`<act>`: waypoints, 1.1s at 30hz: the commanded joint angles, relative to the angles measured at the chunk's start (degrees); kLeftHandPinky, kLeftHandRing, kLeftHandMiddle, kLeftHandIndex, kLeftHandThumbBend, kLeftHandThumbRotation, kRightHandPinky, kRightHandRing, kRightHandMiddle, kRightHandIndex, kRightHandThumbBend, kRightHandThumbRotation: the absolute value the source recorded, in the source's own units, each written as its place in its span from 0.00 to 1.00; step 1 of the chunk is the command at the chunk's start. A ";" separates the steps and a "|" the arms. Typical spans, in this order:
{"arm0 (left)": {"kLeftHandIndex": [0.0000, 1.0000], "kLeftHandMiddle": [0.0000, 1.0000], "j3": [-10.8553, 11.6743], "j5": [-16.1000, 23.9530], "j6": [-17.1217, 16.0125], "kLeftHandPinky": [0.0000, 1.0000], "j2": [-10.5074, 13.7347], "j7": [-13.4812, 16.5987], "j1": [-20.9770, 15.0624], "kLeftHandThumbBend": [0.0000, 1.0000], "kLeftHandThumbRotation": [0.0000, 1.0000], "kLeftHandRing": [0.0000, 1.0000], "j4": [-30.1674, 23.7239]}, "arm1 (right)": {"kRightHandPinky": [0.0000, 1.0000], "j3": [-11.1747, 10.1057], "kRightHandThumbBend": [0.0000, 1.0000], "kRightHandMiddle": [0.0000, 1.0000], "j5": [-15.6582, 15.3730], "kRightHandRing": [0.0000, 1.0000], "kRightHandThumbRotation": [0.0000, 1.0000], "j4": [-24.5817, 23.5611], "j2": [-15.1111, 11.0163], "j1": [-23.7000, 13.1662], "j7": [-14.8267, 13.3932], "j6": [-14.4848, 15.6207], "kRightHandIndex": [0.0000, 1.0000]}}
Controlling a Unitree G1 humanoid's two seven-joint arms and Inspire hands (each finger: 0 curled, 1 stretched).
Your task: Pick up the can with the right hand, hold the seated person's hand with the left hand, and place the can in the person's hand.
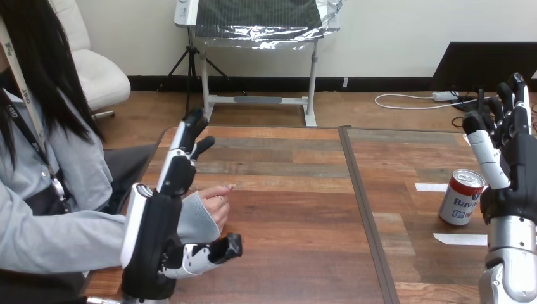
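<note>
Left hand (155, 228): nearest, at the table's left; fingers straight and pointing away, thumb stretched out to the right, clamped on nothing
Person's hand (215, 201): seen in the gap between that thumb and the fingers, grey cuff below and beyond the palm; its own fingers loosely curled, pointing right
Right hand (516, 158): raised at the table's right edge, fingers straight, slightly apart, pointing up, holding nothing
Can (462, 197): red and white, standing on the table (291, 253) just left of the right hand; long axis near vertical, silver top up, leaning slightly right; whether it touches the hand cannot be told
Tape strips (459, 239): white, near the can's base
</note>
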 commanded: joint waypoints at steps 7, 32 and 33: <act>0.97 0.99 0.47 -1.09 -2.03 0.89 0.79 -0.26 -1.74 1.00 0.73 0.96 -0.67 | 0.98 -0.54 1.00 0.99 -1.18 0.99 0.59 2.08 -1.84 -5.71 -0.81 1.32 1.00; 0.96 0.98 -0.48 -3.86 -2.48 0.89 1.32 -1.70 -0.92 1.00 0.70 0.95 -0.87 | 0.99 -0.58 1.00 0.98 -3.66 1.00 0.60 4.42 -2.89 -6.31 -2.46 3.34 1.00; 0.96 0.98 -0.46 -3.92 -2.48 0.89 1.33 -1.75 -0.90 1.00 0.70 0.95 -0.88 | 0.99 -0.58 1.00 0.98 -3.72 1.00 0.60 4.43 -2.91 -6.32 -2.51 3.42 0.99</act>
